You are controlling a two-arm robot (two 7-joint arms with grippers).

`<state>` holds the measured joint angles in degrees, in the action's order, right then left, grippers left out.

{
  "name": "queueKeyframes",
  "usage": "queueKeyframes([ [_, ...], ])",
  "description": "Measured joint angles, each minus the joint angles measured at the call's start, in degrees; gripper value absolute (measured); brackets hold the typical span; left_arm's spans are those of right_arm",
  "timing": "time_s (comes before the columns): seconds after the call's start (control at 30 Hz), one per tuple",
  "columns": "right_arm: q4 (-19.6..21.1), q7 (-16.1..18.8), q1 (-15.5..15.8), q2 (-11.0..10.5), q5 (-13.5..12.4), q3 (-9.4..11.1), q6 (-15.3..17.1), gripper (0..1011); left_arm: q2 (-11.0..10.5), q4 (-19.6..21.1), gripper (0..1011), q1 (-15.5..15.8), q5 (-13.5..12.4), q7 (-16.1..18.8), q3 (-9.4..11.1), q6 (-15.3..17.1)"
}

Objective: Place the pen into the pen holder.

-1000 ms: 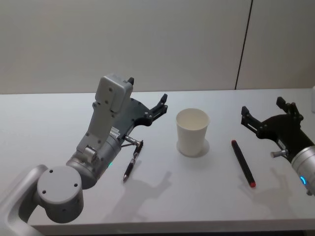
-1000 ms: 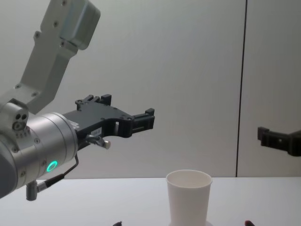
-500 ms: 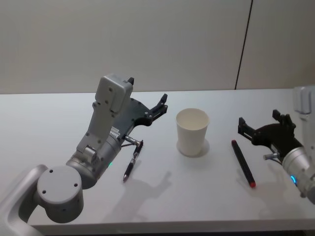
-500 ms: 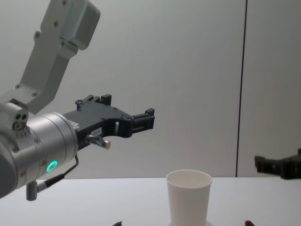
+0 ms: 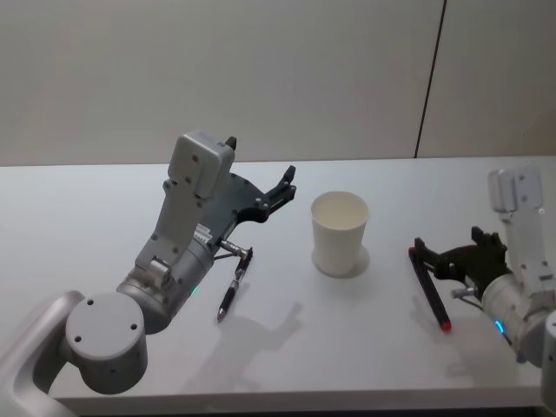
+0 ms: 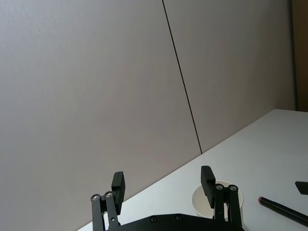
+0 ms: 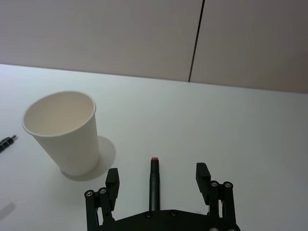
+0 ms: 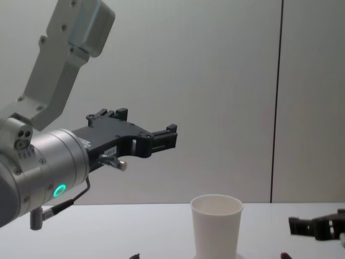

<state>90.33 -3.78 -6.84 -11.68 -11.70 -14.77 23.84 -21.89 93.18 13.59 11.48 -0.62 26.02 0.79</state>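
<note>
Right hand [image 5: 446,252] is coming down toward the black red-tipped pen [image 5: 430,291] lying on the white desk [image 5: 87,200] right of the white paper cup [image 5: 339,234]. Its fingers are wide, empty, above the pen, so grasp likely next. Left hand [image 5: 287,184] parked left, open.

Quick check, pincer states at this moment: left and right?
Left pincer: open, empty, raised left of the pen holder.
Right pincer: open, holding nothing, still raised with the red-tipped pen below it.

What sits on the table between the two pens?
The white paper cup stands upright between them in the head view: black pen to its left, red-tipped pen to its right.
</note>
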Motion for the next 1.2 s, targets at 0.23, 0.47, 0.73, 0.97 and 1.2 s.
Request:
queueKeyframes([
  [0.23,-2.75,-0.49,-1.01,1.14,-0.26,-0.21,1.44,1002,0.0,0.0,1004,0.0,0.0,0.0,0.0,0.0],
  [0.47,-5.34,-0.67,-2.12,2.21,-0.64,-0.36,2.21,1002,0.0,0.0,1004,0.0,0.0,0.0,0.0,0.0],
  [0.73,-8.34,-0.89,-3.51,3.45,-0.5,-0.61,3.02,1002,0.0,0.0,1004,0.0,0.0,0.0,0.0,0.0],
  [0.97,-10.26,-1.07,-4.43,4.2,0.02,-0.75,3.63,1002,0.0,0.0,1004,0.0,0.0,0.0,0.0,0.0],
  [1.2,-11.88,-1.21,-5.06,4.72,0.39,-0.77,4.16,1002,0.0,0.0,1004,0.0,0.0,0.0,0.0,0.0],
])
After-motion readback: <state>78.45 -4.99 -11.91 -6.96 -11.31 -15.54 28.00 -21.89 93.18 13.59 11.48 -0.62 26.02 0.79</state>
